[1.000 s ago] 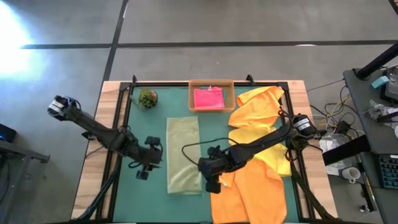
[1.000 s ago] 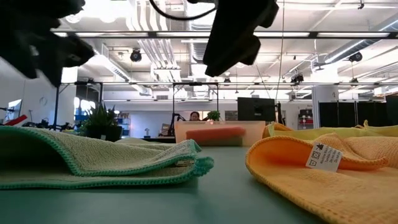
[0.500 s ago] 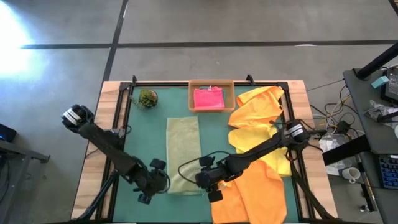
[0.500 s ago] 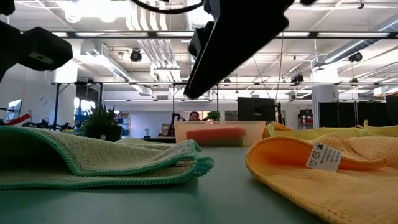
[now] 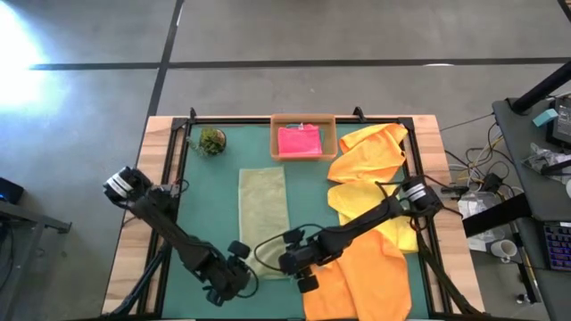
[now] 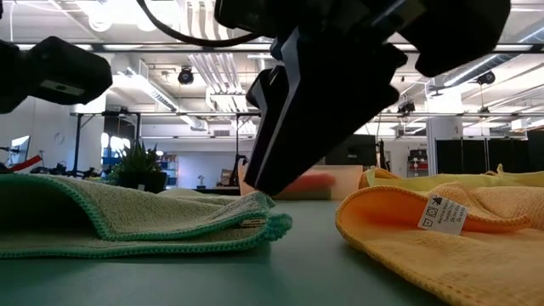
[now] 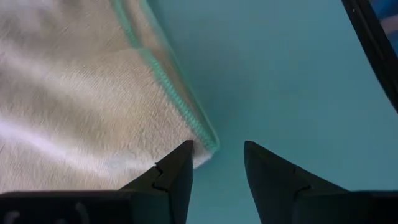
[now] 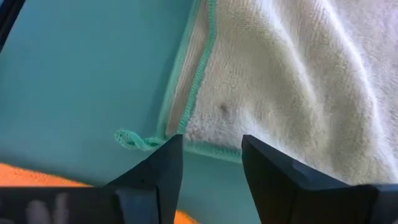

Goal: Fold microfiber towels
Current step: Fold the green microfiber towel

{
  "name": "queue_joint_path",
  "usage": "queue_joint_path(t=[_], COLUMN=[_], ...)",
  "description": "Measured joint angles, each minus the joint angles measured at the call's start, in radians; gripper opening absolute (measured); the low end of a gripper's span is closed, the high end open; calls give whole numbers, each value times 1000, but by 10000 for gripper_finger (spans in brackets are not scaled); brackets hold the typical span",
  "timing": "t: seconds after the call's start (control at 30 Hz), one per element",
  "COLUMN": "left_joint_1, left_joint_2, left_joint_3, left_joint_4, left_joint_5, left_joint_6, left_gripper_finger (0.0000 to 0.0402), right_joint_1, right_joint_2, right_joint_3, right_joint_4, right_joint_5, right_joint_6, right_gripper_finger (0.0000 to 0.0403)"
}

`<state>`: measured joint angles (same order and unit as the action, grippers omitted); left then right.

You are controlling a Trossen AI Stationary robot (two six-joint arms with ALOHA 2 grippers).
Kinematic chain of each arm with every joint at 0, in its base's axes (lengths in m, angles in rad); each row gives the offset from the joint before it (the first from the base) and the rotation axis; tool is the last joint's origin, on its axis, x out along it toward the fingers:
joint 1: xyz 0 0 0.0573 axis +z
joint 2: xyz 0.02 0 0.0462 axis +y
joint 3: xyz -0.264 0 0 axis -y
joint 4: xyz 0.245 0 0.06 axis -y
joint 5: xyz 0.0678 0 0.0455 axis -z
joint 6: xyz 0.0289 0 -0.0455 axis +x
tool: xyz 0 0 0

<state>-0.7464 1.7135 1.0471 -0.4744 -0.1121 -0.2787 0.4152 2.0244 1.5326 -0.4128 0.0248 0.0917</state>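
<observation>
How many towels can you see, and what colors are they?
4 that I can tell: a pale green towel folded mid-mat, a pink towel in the cardboard tray, a yellow towel and an orange towel piled on the right. More may hide in that pile.

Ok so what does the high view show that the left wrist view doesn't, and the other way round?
Only the high view shows the orange towel, the yellow towel, the pink towel in its cardboard tray, the small plant and the right gripper.

Only the left wrist view shows the left gripper fingers parted, pointing at the sage towel's teal-stitched corner.

Both show the folded sage green towel on the green mat, with the left gripper at its near corner.
</observation>
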Motion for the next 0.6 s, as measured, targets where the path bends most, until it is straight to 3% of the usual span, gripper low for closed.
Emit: queue_joint_path(t=[0.23,0.6], left_joint_1=[0,0], left_joint_2=[77,84], left_joint_3=[8,9], left_joint_4=[-3,1], left_joint_5=[-2,-4], left_joint_6=[23,22], left_gripper_finger=[128,128], right_joint_1=[19,32], right_joint_2=[15,83], right_joint_3=[0,3], right_joint_4=[63,93], right_joint_5=[-29,-2], right_joint_6=[1,-10], right_gripper_finger=[149,148])
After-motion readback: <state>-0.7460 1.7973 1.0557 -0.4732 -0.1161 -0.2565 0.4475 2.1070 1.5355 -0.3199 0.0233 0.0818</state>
